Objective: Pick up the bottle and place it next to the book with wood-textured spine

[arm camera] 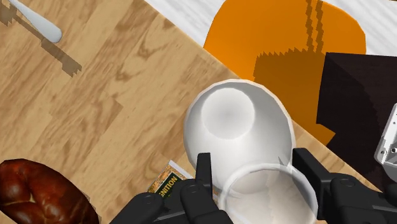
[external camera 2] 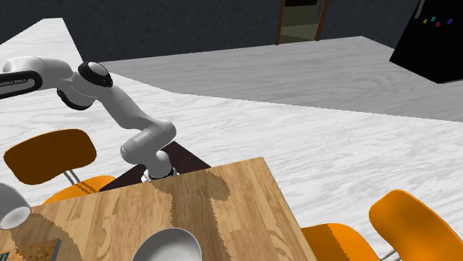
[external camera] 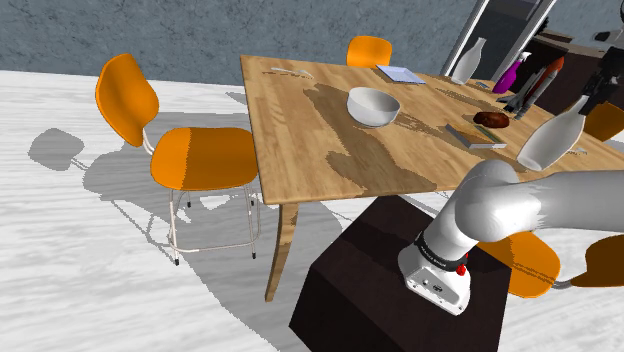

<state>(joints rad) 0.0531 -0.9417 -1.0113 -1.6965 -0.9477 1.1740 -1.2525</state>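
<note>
You are looking at a wooden bench [external camera: 310, 140] that is taking up the middle of the shoulder view, with a dark stand [external camera: 350, 290] sitting against its near edge. The white arm [external camera: 560, 205] is rising from that stand and reaching toward the shoulder view's right. 1 orange chair [external camera: 203, 157] is standing off the bench's left side, well apart from everything on top.

A white bowl [external camera: 373, 106] is resting upright near the middle of the bench. The bottle [external camera: 548, 142] you are after is plain white; it is hanging tilted over the bench's near right corner, neck up toward the hand and rounded base down toward the wood. In the wrist view the bottle's body [arm camera: 235, 124] is lying partly over the bench edge and partly over an orange seat [arm camera: 280, 44] below.

The book [external camera: 472, 136] is lying flat on the bench just to the shoulder view's left of the bottle, and a brown bun [external camera: 491, 119] is sitting on the wood beyond it. A corner of that book is peeking out beside 1 finger in the wrist view.

The gripper [arm camera: 253, 159] is grasping the bottle, its 2 black fingers [arm camera: 203, 170] pressing on either side of the neck.

A white utensil [arm camera: 38, 22] is lying on the wood, well apart from the bottle.
</note>
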